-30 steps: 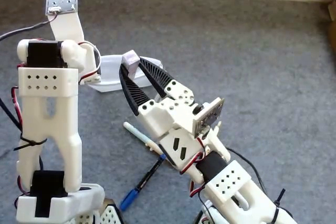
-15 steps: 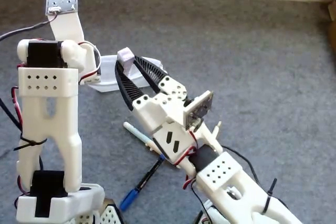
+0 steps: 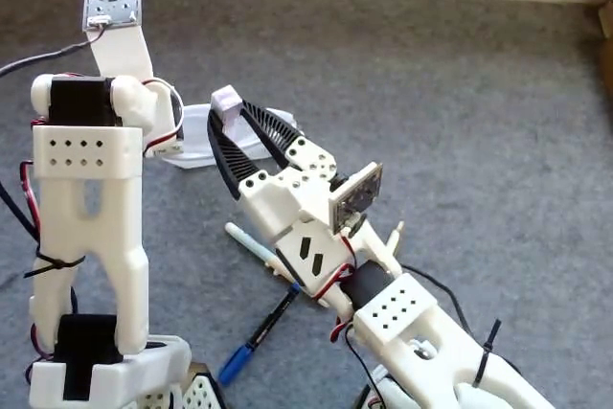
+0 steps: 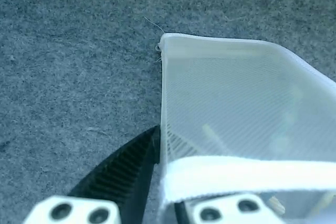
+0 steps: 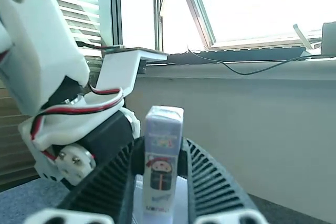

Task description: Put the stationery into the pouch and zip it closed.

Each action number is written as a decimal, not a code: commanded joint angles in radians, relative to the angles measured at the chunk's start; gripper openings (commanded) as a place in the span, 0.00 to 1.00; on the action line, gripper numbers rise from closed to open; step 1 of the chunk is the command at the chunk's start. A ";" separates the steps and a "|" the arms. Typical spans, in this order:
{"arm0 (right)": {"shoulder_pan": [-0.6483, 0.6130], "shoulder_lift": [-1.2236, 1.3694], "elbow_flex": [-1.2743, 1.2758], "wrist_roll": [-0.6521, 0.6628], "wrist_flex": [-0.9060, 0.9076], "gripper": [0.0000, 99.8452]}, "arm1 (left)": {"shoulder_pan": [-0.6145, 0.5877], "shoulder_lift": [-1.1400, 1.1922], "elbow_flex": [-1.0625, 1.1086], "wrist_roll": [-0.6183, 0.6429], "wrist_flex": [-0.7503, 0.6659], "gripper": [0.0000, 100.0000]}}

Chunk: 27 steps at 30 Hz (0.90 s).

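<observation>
Insertion step: right gripper jaws pinch an eraser just above the mesh pouch, whose rim the left gripper jaws clamp; next move probably lower into the opening and release, white pen and blue-capped pen left on the desk.

I am counting one pouch, one eraser and two pens: a pale pen and a blue pen. I am working with two grippers: left gripper, right gripper.
</observation>
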 commanded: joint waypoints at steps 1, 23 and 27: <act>0.015 0.002 -0.067 -0.003 -0.027 0.01 | -0.015 0.013 0.004 0.012 0.005 0.01; 0.047 0.025 -0.008 -0.002 -0.027 0.03 | -0.012 0.013 0.007 0.011 0.005 0.01; 0.050 -0.038 0.012 -0.002 0.024 0.08 | -0.012 0.013 0.005 0.011 0.005 0.01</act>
